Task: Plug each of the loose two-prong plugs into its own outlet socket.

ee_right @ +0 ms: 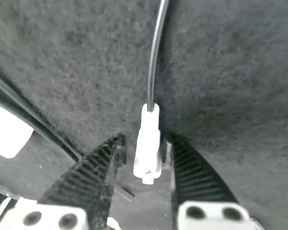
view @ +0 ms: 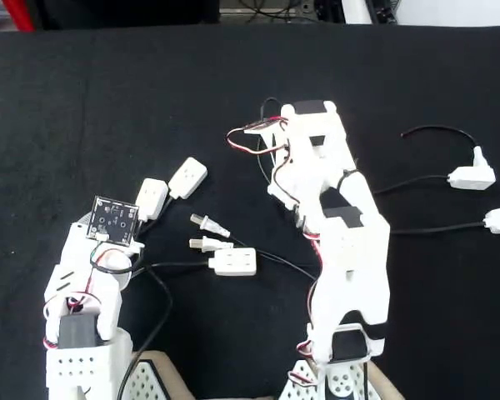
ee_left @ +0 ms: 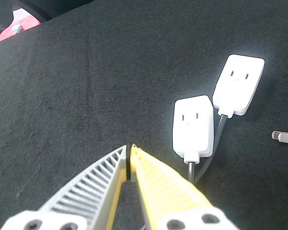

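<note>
At the near edge of the desk [view: 67,100], the left tool [ee_left: 130,148] hangs clenched on nothing, its tips meeting over bare black cloth. Just past it lie the nearer socket [ee_left: 193,125] and the farther socket [ee_left: 238,84], side by side with slots facing up and their cords trailing back under the arm. With the tool that close, one risk is a low sweep that nudges either block askew or snags a cord.

Toward the middle of the desk sits a third socket [view: 233,262], with two loose plugs [view: 210,225] just beside it, prongs pointing toward the left arm. Black cords cross here, so a tug on any one of them may drag its neighbours out of line.

Farther out, the right tool [ee_right: 144,141] is released and straddles a small white plug [ee_right: 148,148], whose thin cord [ee_right: 156,52] runs away across the cloth. The plug seems to sit closer to one finger than the other. My judgement is that closing from this offset could shove the plug sideways or roll it, leaving the prongs twisted in the grasp and hard to line up with slots. The body is narrow and smooth, so it may also slip or pivot once the cord pulls taut during a lift.
</note>
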Action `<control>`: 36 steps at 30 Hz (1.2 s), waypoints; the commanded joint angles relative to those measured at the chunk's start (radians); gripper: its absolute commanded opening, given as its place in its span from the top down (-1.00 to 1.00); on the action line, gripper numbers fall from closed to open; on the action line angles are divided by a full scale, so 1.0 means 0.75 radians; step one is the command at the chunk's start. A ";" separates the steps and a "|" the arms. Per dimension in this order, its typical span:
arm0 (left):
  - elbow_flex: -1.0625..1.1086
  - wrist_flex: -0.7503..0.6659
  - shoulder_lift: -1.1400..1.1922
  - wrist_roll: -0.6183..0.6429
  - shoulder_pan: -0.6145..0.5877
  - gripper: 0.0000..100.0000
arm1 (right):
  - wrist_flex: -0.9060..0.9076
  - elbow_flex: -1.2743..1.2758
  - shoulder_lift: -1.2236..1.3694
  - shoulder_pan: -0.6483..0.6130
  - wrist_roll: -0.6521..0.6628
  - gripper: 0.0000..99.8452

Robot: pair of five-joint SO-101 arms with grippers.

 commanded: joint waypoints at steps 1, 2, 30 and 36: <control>0.024 0.006 -0.006 -0.010 -0.007 0.94 | -0.014 -0.003 -0.077 0.020 -0.016 0.88; 0.024 0.006 -0.006 -0.010 -0.007 0.94 | -0.016 -0.003 -0.077 0.020 -0.016 0.93; 0.024 0.006 -0.006 -0.010 -0.007 0.94 | -0.256 0.124 -0.134 0.031 -0.084 0.96; 0.024 0.006 -0.006 -0.008 -0.005 0.94 | -0.364 0.247 -0.330 0.031 -0.155 0.98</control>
